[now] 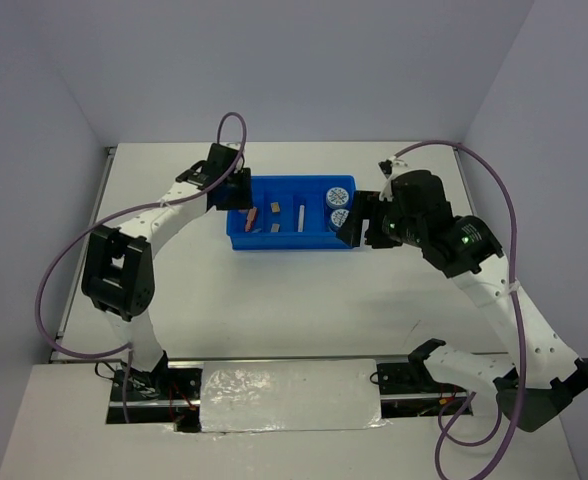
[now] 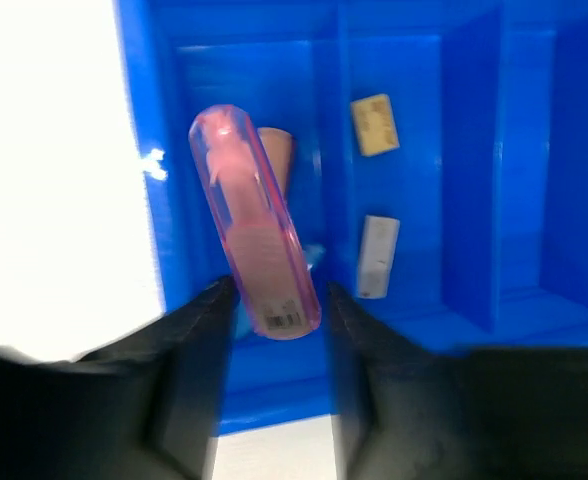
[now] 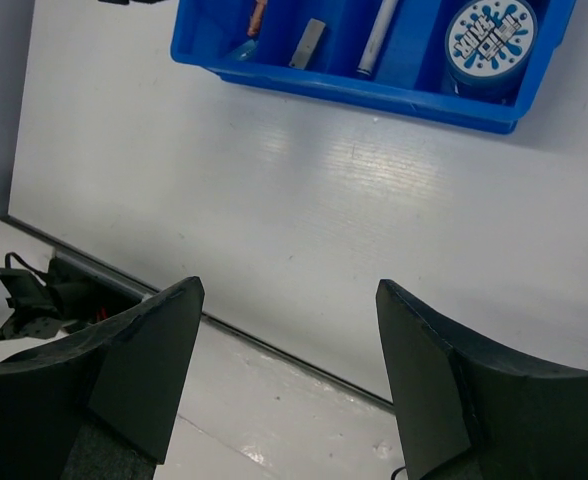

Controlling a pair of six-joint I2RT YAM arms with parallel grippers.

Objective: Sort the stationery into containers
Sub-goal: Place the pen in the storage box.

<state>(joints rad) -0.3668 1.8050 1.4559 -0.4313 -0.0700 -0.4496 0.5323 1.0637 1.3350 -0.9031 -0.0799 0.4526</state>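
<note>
1. Top view, middle of frame: one blue tray (image 1: 294, 243) is seen. Counted inside are two discs (image 1: 339, 197), one pen (image 1: 301, 215), two blocks (image 1: 275, 208) and one orange capsule (image 1: 247, 217).
2. Only in the left wrist view is one pink capsule (image 2: 254, 220) shown, let go by the left gripper (image 2: 279, 300) over the tray's left-of-frame compartment.
3. The right gripper (image 3: 286, 290) is held spread wide and empty above the table (image 3: 324, 200). Just one disc is caught there, upper right.

I can read nothing. The pink translucent capsule-shaped piece (image 2: 254, 220) has a blurred barcode-like label at its 6 o'clock end; the round blue-white disc (image 3: 491, 35) shows illegible print.
</note>
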